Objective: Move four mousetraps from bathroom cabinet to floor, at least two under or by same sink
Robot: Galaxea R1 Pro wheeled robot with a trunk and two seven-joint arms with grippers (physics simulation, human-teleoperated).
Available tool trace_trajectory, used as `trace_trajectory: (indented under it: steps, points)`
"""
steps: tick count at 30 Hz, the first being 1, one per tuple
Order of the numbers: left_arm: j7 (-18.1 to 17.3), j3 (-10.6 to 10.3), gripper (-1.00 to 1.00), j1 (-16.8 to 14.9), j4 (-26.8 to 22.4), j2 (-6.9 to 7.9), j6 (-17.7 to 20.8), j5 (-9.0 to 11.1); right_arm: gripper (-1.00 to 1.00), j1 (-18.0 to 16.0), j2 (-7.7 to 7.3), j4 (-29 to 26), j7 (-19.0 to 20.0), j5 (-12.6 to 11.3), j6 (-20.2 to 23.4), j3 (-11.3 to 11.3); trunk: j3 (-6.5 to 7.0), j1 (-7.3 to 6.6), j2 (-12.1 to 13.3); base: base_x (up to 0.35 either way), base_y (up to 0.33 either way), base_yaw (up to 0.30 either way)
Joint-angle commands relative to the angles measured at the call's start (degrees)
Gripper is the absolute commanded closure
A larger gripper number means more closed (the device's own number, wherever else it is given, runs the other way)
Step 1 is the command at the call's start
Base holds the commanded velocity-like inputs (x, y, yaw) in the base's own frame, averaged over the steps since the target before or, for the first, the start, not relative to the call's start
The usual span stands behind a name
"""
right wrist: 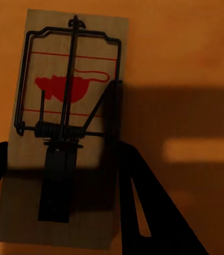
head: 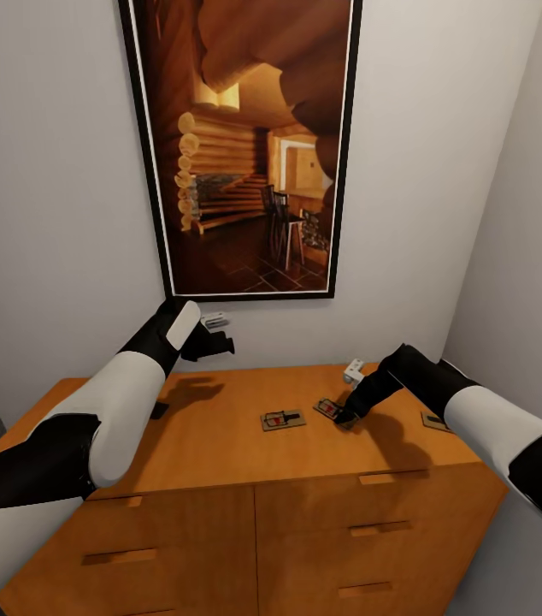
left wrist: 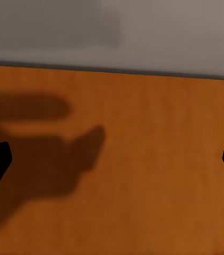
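The cabinet (head: pixel 220 436) stands against the wall under a framed picture (head: pixel 245 145). On its top lie three mousetraps: one near the middle (head: pixel 283 419), one (head: pixel 329 408) under the right gripper (head: pixel 345 417), one (head: pixel 434 420) beside the right forearm. The left gripper (head: pixel 215 342) hovers above the cabinet's back left part.

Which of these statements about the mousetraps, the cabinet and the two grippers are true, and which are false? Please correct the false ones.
1. Mousetraps lie on the cabinet top. True.
2. The right gripper is at a mousetrap. True.
3. The left gripper holds a mousetrap. False: it is open and empty above the cabinet top.
4. A cabinet drawer stands open. False: the drawer fronts sit flush.
5. A mirror hangs above the cabinet. False: it is a framed picture.
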Motion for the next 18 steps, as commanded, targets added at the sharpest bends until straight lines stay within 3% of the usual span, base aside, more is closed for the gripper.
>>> trace_trajectory:
  steps: [1, 8, 9, 18]
  points:
    - [0.51, 0.36, -1.00, -0.05, -0.06, -0.07, 0.17, 0.40, 1.00, 0.33, -0.08, -0.12, 0.02, -0.25, 0.72, 0.62, -0.09, 0.01, -0.03, 0.000, 0.000, 0.000]
    - [0.51, 0.36, -1.00, -0.05, 0.14, -0.07, 0.10, 0.40, 1.00, 0.29, -0.33, -1.22, 0.18, -0.24, 0.86, 0.39, -0.09, 0.01, -0.03, 0.000, 0.000, 0.000]
    - [0.42, 0.40, -1.00, -0.05, 0.56, 0.01, -0.04, 0.40, 1.00, 0.07, -0.76, -11.88, 0.25, -0.47, 5.00, -0.08, -0.09, 0.01, -0.03, 0.000, 0.000, 0.000]
    - [0.42, 0.44, -1.00, -0.05, 0.64, 0.02, -0.16, 0.44, 1.00, 0.05, -0.73, -12.01, 0.29, -0.50, 6.46, -0.17, -0.09, 0.01, -0.03, 0.000, 0.000, 0.000]
